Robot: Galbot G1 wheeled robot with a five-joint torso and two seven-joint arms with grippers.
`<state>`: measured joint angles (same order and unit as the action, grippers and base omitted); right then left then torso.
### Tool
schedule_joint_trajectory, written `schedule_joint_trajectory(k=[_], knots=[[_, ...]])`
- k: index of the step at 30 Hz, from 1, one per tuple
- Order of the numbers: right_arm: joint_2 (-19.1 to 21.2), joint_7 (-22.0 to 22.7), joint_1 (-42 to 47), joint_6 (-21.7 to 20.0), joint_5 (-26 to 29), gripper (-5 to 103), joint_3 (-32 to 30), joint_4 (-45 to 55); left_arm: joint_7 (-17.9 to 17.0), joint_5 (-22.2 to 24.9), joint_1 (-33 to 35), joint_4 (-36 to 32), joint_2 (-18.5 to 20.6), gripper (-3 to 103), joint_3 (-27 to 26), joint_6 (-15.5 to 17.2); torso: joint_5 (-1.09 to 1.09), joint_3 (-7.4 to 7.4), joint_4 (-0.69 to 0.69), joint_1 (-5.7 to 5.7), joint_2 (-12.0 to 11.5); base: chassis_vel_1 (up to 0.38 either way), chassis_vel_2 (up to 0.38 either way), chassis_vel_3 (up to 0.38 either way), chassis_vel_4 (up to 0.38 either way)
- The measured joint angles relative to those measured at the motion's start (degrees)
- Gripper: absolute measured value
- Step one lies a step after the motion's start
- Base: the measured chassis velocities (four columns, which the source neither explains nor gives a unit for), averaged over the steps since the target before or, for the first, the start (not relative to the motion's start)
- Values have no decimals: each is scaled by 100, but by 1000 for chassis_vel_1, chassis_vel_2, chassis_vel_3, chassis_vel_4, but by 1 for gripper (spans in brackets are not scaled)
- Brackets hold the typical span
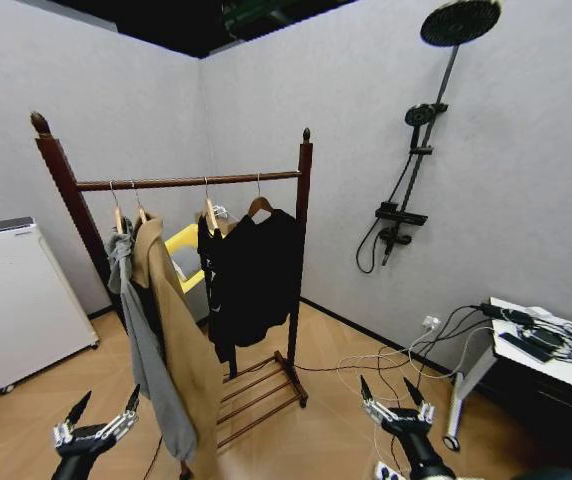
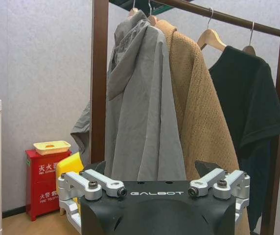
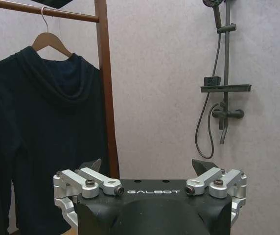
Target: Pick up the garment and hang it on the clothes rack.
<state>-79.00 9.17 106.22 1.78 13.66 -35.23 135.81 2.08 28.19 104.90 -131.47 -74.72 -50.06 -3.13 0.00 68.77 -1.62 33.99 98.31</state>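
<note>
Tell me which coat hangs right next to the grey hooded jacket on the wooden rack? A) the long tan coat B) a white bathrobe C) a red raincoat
A: the long tan coat hangs directly beside the grey hooded jacket on the clothes rack, with the black garments further along the rail; both grippers, left and right, are low and open, holding nothing.

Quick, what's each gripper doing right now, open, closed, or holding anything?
Left gripper: open, holding nothing, low in front of the clothes rack.
Right gripper: open, holding nothing, low near the floor.
</note>
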Motion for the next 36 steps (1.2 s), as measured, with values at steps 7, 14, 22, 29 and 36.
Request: schedule_joint_trajectory(k=[7, 14, 22, 29, 36], knots=[[5, 1, -33, -12, 5, 100, 7, -10, 0, 0, 0, 0, 0, 100, 0, 0, 0, 0, 0, 0, 0, 0, 0, 0, 0], [7, 2, -48, -25, 9, 100, 10, -13, 0, 0, 0, 0, 0, 100, 0, 0, 0, 0, 0, 1, 0, 0, 0, 0, 0], [8, 3, -58, -33, 12, 100, 13, -17, 0, 0, 0, 0, 0, 100, 0, 0, 0, 0, 1, 0, 0, -18, -22, -23, -15], [8, 3, -61, -38, 14, 100, 14, -20, 0, 0, 0, 0, 0, 100, 0, 0, 0, 0, -1, 1, 0, -78, -73, -80, -74], [9, 3, -64, -41, 16, 100, 14, -21, 0, 0, 0, 0, 0, 100, 0, 0, 1, 0, 0, 0, 0, -98, -102, -91, -105]])
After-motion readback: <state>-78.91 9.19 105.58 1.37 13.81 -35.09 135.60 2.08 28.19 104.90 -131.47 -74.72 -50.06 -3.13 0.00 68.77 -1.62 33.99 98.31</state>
